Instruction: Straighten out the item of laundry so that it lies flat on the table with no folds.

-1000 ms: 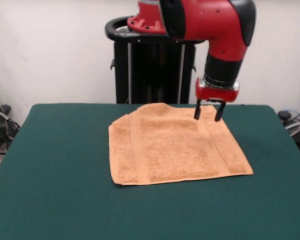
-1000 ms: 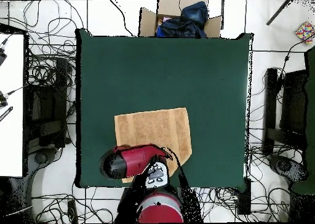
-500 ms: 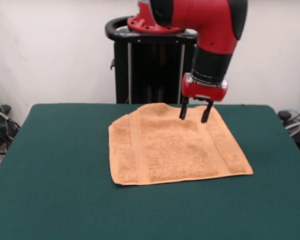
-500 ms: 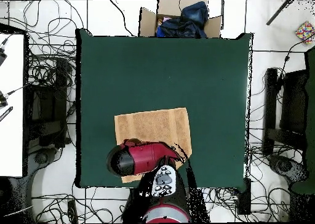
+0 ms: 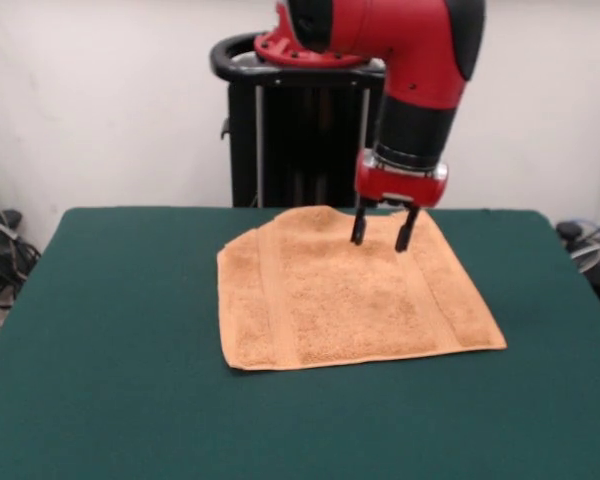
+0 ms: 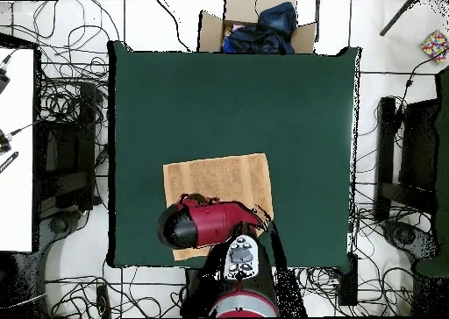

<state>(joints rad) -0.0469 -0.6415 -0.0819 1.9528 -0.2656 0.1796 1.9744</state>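
Overhead view shows a cardboard box (image 6: 254, 28) at twelve o'clock beyond the table (image 6: 298, 114), holding dark bundled things. The towel (image 5: 350, 290) lies spread near the table's six o'clock edge, its far left corner in the front view turned in. The gripper (image 5: 380, 232) hangs just above the towel's far part, fingers apart and empty, with the red arm (image 6: 206, 225) covering part of the cloth from above.

A cardboard box (image 6: 254, 28) sits on the floor just past one long edge of the green surface, stuffed with dark blue cloth (image 6: 270, 23). Black cables (image 6: 66, 96) sprawl in loops over the pale floor. A white wall (image 5: 100, 100) stands behind. A small multicoloured object (image 6: 435, 45) lies off in one corner.
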